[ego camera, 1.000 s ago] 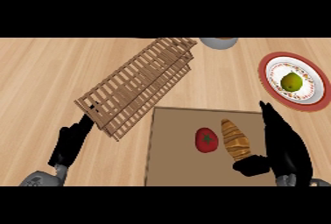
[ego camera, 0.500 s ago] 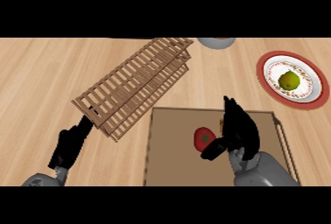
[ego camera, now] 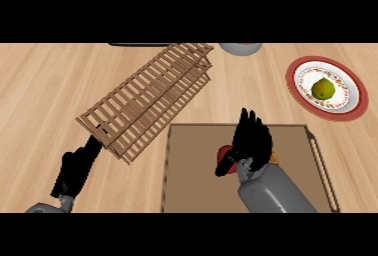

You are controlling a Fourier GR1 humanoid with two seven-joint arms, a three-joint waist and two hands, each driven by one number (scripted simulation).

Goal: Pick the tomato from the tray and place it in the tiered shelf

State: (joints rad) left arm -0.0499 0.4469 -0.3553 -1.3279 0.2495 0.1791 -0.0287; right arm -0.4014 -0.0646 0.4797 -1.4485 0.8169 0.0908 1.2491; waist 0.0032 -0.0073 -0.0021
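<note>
Already the scene reads differently from a second ago. At far left, the left robot hand [ego camera: 74,172] rests where it was, fingers straight and relaxed, near the lower corner of the shelf [ego camera: 151,102], which lies slanted across the wooden counter [ego camera: 44,85]. Further right, the tray [ego camera: 192,192] sits flat on the counter, and over it the right robot hand [ego camera: 247,142] has swung in from the tray's right side to hang above the tomato [ego camera: 225,156]. Its fingers point away from the robot and spread wide, the thumb dropping beside the red fruit; nothing is held so far. Only the tomato's left part shows from under the palm, and it lies on the tray. A sliver of the brown pastry [ego camera: 275,158] peeks out beside the wrist. I judge the reach is nearly done and closing comes next. At far right a plate [ego camera: 354,107] carries a green fruit [ego camera: 323,89], and a grey bowl [ego camera: 240,48] sits at the top edge.
</note>
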